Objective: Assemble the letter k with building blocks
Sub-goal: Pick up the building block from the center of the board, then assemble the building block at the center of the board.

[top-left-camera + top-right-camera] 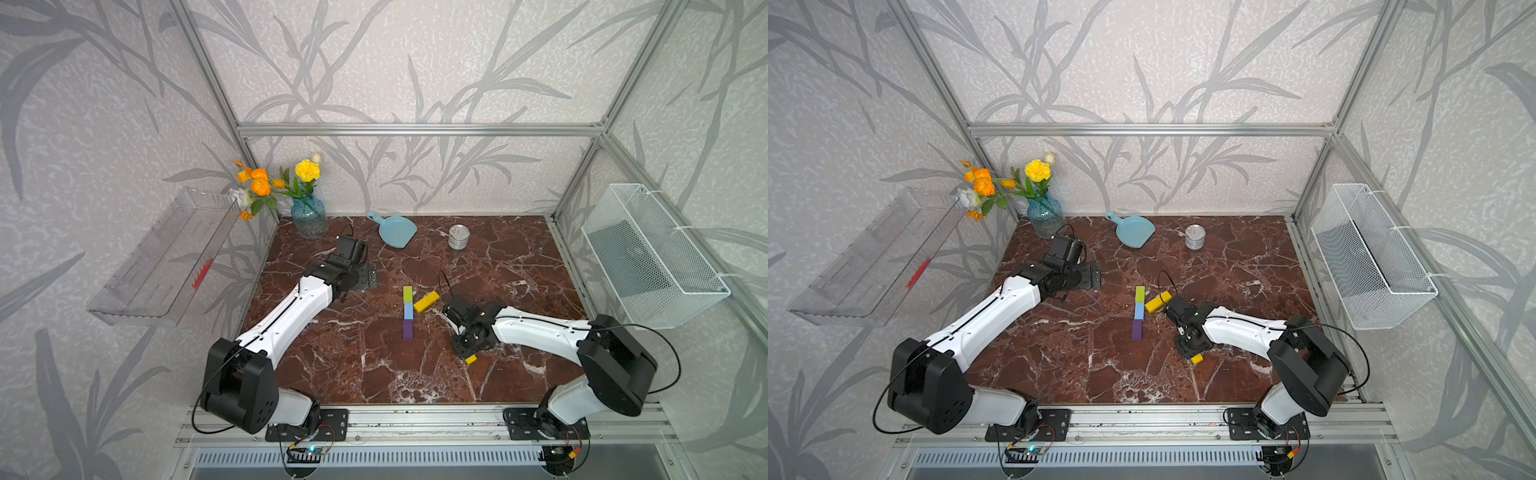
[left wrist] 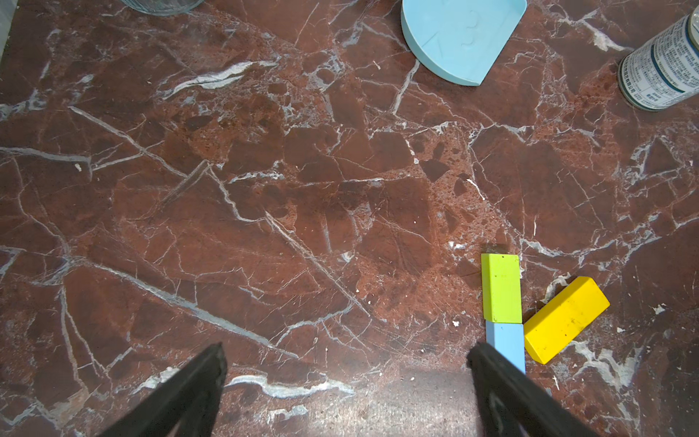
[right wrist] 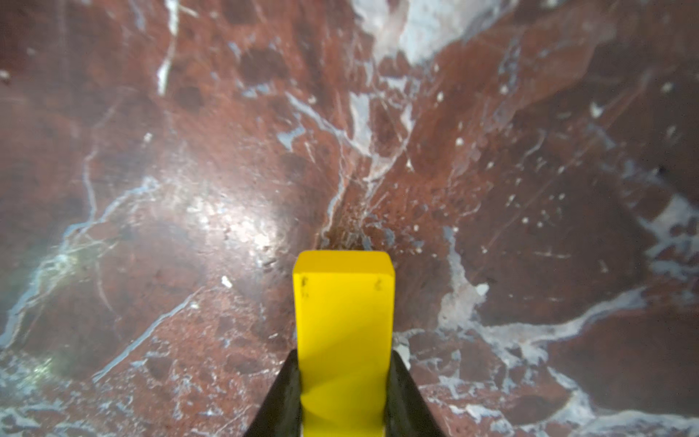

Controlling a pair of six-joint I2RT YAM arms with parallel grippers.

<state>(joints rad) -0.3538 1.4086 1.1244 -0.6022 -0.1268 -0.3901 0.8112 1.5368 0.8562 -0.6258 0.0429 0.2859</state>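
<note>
The right gripper [image 3: 343, 357] is pinching a yellow bar [image 3: 342, 302], seemingly near its middle, and the bar is well clear of the purple block [image 1: 408, 329]. The left gripper [image 2: 346, 352] is standing wide open.

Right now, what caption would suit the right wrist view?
The right gripper shut on a yellow bar, with the red marble table beyond.

Lime block [image 1: 407, 294], blue block [image 1: 408, 311], purple block [image 1: 408, 329], yellow bar [image 3: 344, 333].

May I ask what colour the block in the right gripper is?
The block is yellow; right wrist view shows it best.
</note>
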